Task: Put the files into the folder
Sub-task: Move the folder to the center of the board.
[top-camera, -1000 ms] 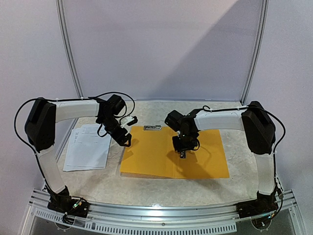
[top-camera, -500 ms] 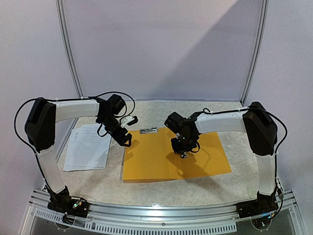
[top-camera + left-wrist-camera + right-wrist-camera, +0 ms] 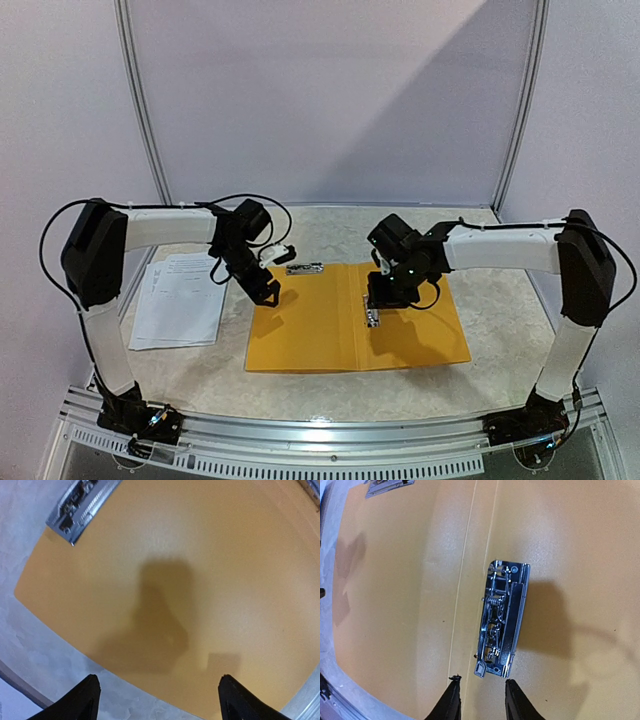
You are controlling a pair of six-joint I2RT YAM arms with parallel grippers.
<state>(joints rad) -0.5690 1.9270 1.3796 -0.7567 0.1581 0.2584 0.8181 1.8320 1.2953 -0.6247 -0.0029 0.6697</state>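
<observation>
Folder (image 3: pixel 330 330) lies open, files (image 3: pixel 180 300) still outside on the desk; left tool (image 3: pixel 157 700) spread, right tool (image 3: pixel 480 697) slightly parted, both empty.

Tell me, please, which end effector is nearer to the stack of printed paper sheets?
Left. The left end effector hovers over the folder's left edge, just right of the files. The right end effector sits farther right, above the folder's metal clip.

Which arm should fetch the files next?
Left. Its open claw hovers over the folder's left edge, beside the files. The right claw sits across the folder by the metal clip.
</observation>
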